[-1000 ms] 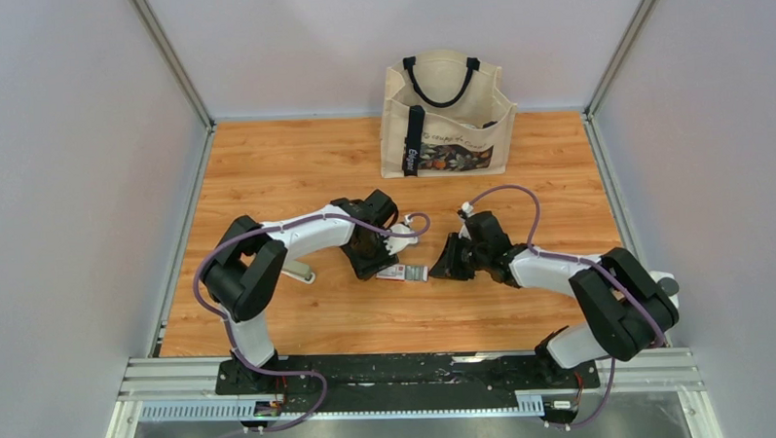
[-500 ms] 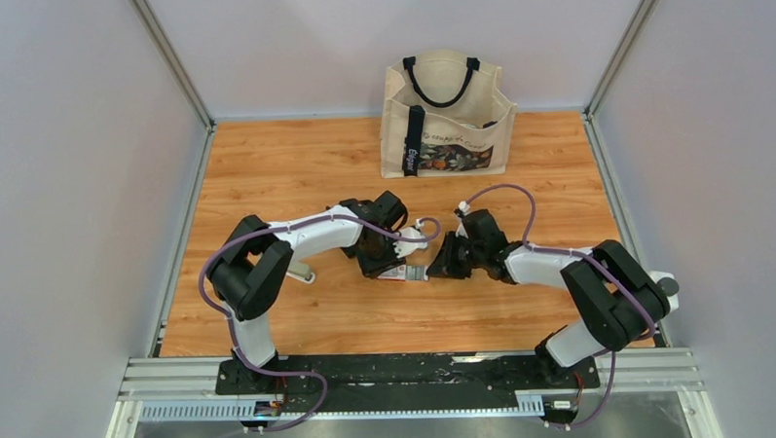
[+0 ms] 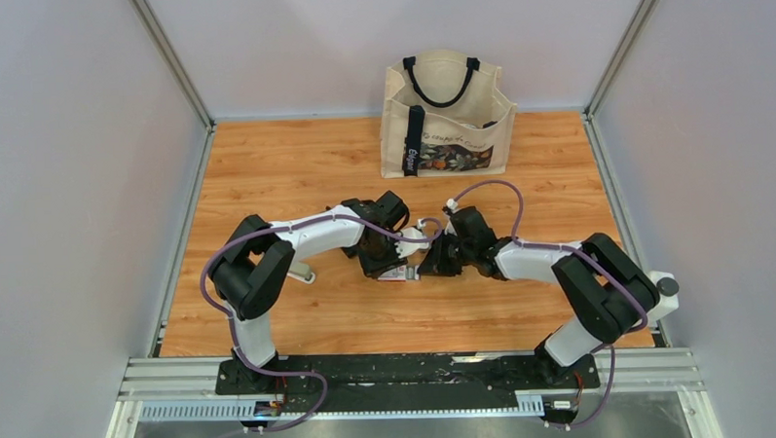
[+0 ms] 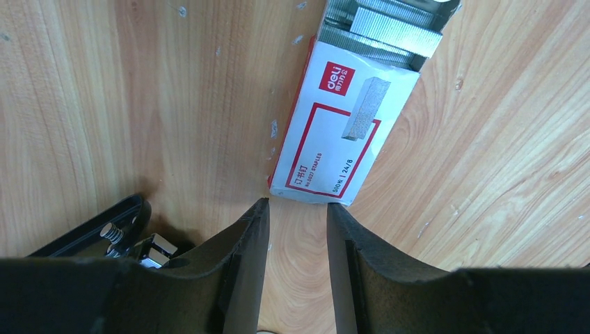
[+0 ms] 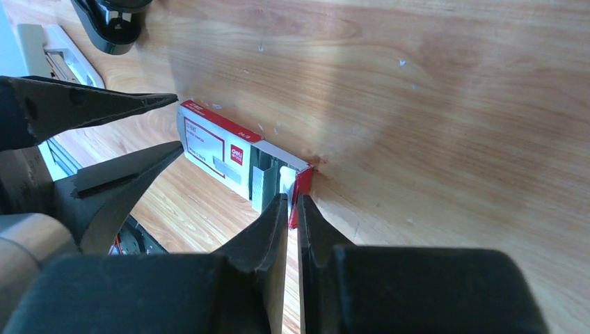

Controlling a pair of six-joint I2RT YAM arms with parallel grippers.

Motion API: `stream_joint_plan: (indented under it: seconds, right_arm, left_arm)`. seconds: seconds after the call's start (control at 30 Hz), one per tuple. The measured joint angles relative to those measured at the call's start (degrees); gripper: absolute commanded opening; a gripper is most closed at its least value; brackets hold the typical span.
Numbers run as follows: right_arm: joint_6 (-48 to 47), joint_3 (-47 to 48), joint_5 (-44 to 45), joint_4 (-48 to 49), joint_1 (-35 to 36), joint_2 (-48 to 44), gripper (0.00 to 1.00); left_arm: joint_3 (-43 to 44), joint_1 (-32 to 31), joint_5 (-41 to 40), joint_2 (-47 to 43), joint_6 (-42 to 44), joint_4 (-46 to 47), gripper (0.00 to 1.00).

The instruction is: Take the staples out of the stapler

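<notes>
Wood-grain tabletop [image 3: 265,165], grey walls [image 3: 70,142], canvas tote [image 3: 446,115] at back. Staple box [image 4: 341,139] centre; left gripper [image 4: 298,209] parted, empty; right gripper [image 5: 292,202] nearly closed at box's open end.

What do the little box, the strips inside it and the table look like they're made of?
Box: thin card, smooth, printed white and red; folded edges and an open end flap. Strips: metal, probably steel; silvery-grey, finely ridged, shiny. Table: wood or wood-look laminate; orange-brown grain with a slight sheen.
</notes>
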Motion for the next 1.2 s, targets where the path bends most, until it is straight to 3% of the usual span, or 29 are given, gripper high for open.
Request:
stream_joint_plan:
  seconds: [1.0,1.13,1.2]
  right_arm:
    - [1.49,3.1,1.53,-0.17,3.34,4.07,0.1]
    - [1.49,3.1,1.64,-0.26,3.39,4.07,0.11]
    - [1.46,3.1,1.77,-0.37,3.39,4.0,0.16]
  left_arm:
    - [0.09,-0.28,0.13,0.0,-0.09,-0.79,0.45]
    - [0.09,-0.28,0.15,0.0,-0.13,-0.79,0.45]
    - [0.09,-0.28,0.15,0.0,-0.17,-0.81,0.45]
